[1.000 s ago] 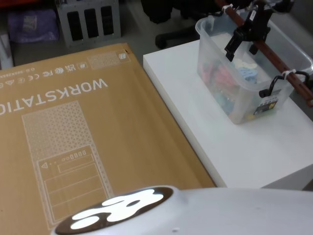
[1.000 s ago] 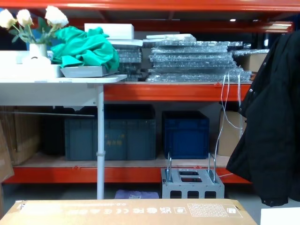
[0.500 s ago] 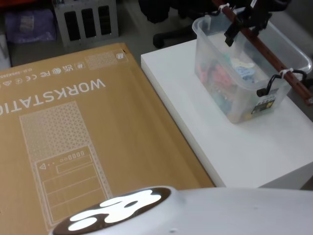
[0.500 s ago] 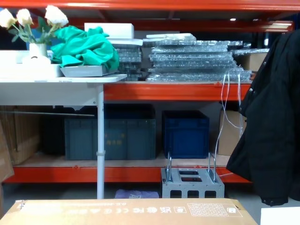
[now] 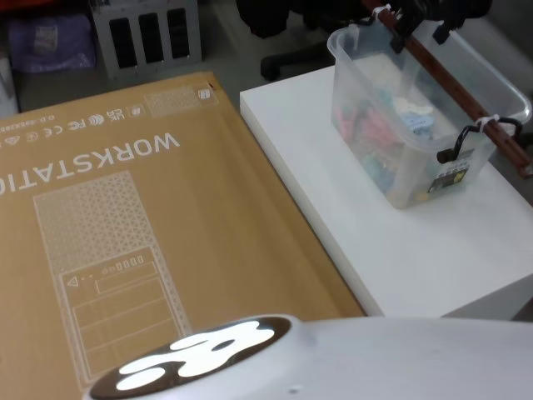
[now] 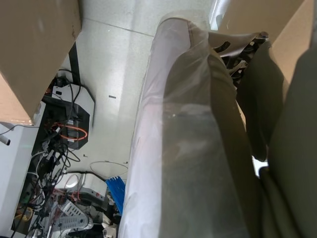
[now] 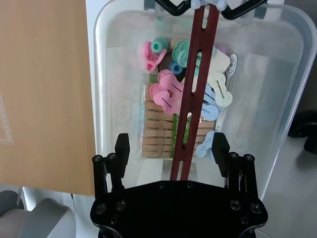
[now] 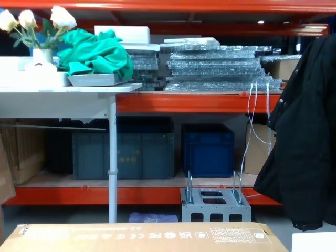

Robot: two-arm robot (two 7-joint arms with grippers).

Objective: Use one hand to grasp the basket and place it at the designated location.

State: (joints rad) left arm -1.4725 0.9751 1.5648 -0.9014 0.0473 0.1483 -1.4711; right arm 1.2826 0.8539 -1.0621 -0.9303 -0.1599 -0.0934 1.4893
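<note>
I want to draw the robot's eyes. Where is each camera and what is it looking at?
Head: high up, looking down at the basket on the white table; right gripper at the top edge.
Chest: low, facing the shelves; no arm.
Right wrist: above the basket, open right gripper astride the handle.
Left wrist: faces the floor.
Head and right wrist share the basket.

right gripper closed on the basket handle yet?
No. In the right wrist view the right gripper is open, its fingers standing apart on either side of the handle of the basket, not touching it.
</note>
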